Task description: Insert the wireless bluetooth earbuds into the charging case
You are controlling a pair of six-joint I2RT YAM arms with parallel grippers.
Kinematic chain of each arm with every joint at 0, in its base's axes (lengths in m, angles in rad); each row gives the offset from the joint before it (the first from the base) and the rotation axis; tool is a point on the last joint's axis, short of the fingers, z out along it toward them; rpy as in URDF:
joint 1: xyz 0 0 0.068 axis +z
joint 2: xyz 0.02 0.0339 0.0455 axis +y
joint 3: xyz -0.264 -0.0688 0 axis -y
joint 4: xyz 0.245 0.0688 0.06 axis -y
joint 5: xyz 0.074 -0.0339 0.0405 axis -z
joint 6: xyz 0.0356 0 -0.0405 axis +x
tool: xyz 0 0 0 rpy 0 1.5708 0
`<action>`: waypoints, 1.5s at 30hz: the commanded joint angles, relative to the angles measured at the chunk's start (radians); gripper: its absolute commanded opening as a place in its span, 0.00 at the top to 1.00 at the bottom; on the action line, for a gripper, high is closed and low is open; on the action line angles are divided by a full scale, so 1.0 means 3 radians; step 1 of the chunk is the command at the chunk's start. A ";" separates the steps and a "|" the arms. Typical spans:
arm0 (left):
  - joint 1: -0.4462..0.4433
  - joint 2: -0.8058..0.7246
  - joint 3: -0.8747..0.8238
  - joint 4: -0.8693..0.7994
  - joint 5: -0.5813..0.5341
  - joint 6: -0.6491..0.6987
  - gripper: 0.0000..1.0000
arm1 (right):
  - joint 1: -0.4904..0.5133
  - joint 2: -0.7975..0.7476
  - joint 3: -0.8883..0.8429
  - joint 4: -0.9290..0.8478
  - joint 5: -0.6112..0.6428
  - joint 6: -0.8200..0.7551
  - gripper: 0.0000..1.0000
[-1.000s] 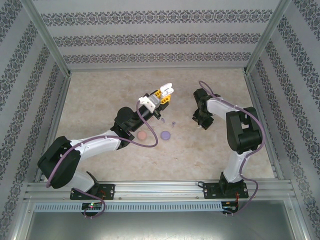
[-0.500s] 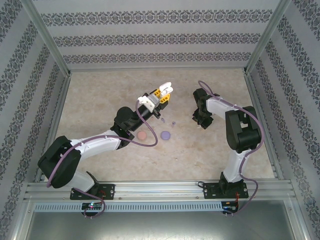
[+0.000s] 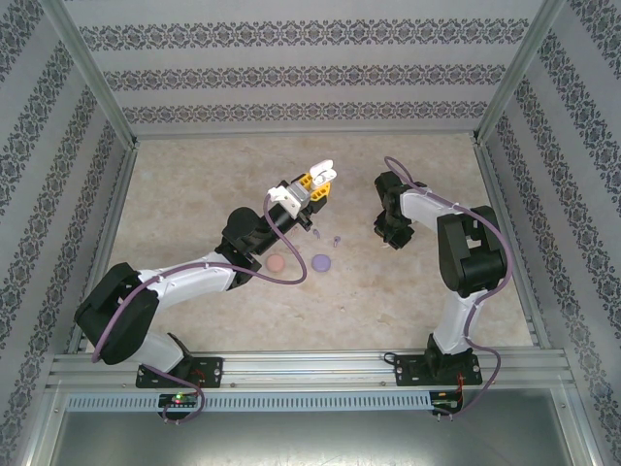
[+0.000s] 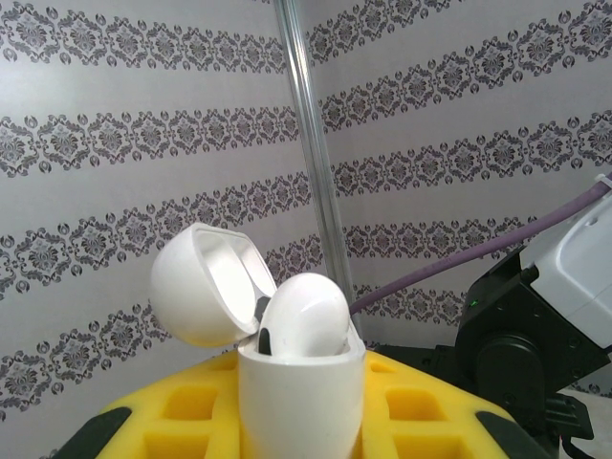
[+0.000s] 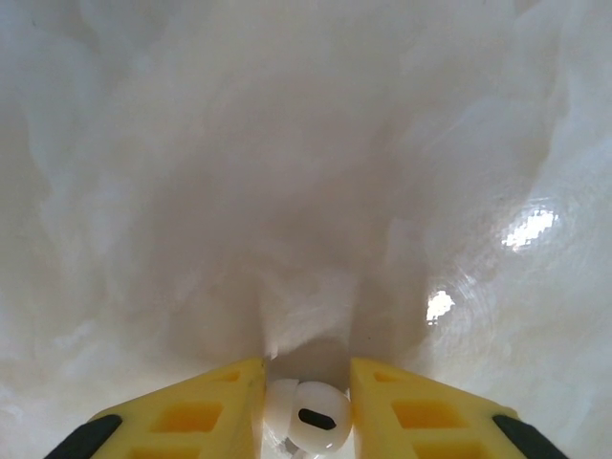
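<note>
The right gripper (image 3: 388,236), closed on a white earbud (image 5: 308,417), has been kept at the same spot in the top view. The right arm's elbow (image 3: 469,254) has been kept in place with it. The gap between this gripper and the left gripper (image 3: 318,181), which grips the open case (image 4: 301,382), has been left unchanged.

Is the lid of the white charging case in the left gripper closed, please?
No, the left wrist view shows the lid hinged open beside the white charging case, with a white earbud seated inside.
</note>
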 commanded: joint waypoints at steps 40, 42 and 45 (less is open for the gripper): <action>0.0041 0.0001 0.0382 -0.0376 0.0599 -0.0015 1.00 | 0.0916 -0.2696 0.0266 0.1666 0.0046 -0.2172 0.75; 0.0040 0.0048 0.0412 -0.0326 0.0604 -0.0063 1.00 | 0.1007 -0.2740 0.0216 0.1799 0.0032 -0.2290 0.74; 0.0040 0.0110 0.0463 -0.0274 0.0612 -0.0133 1.00 | 0.1138 -0.2798 0.0128 0.1928 0.0068 -0.2479 0.74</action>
